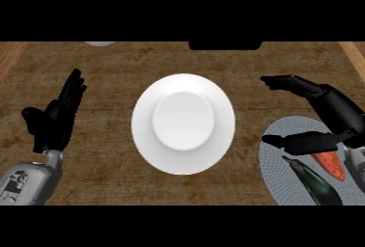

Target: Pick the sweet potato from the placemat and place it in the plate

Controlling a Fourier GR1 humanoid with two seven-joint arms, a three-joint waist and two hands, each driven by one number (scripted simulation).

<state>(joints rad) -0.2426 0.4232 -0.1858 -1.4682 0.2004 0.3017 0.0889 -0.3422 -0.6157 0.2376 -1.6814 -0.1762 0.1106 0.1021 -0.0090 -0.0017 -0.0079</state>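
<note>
A brown, wood-grained table [107, 159] fills the head view, with paler strips along its side edges. A white plate [146, 125] sits mid-table. The sweet potato [330, 165] (orange, tapered) lies on the grey placemat [274, 164] at lower right, beside a dark green vegetable [314, 181]. Over it the right hand [339, 112] is spread, grasping nothing. The left hand [53, 120] rests open at the left.

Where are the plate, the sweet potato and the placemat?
plate [149, 120], head view: on its white left rim.
sweet potato [331, 166], head view: on its orange middle.
placemat [278, 178], head view: on its bare grey left part.
</note>
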